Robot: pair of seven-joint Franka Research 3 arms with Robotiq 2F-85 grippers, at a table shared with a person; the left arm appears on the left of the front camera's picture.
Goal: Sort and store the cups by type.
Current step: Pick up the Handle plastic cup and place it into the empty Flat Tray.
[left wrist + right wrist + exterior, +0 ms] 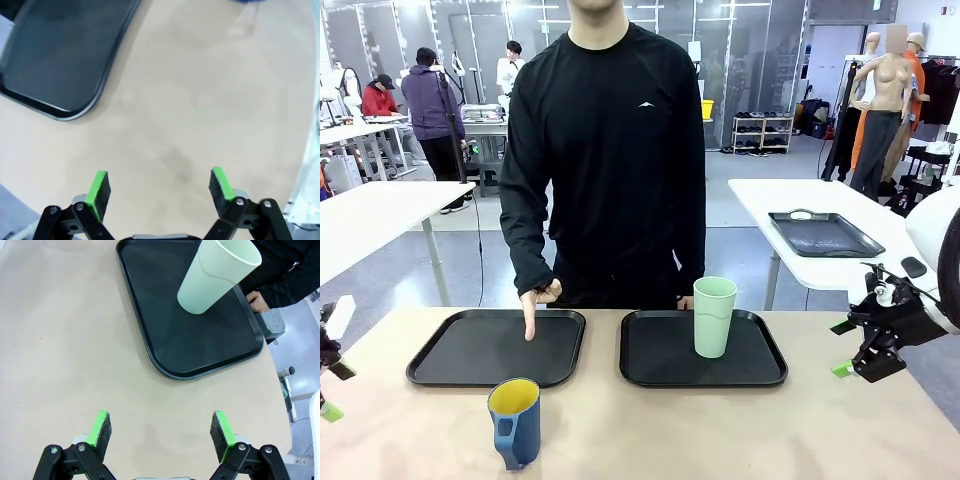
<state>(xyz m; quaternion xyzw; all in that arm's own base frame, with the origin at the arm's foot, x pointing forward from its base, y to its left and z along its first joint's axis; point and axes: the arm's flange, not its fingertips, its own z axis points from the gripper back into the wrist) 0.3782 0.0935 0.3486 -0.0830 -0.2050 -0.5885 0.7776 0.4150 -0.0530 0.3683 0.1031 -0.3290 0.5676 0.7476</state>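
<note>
table (740, 435) tan | left black tray (470, 352) | right black tray (660, 352) | blue mug (516, 422) upright, robot-side of left black tray

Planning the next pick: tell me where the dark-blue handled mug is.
Front view: the dark-blue handled mug stands upright on the tan table, left of centre, just robot-side of the left black tray.

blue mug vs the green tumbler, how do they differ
The mug is dark blue, yellow inside, handled; the tumbler is pale mint, handleless. The tumbler is taller than the mug. The tumbler stands on the right tray; the mug on bare table. Both stand upright.
</note>
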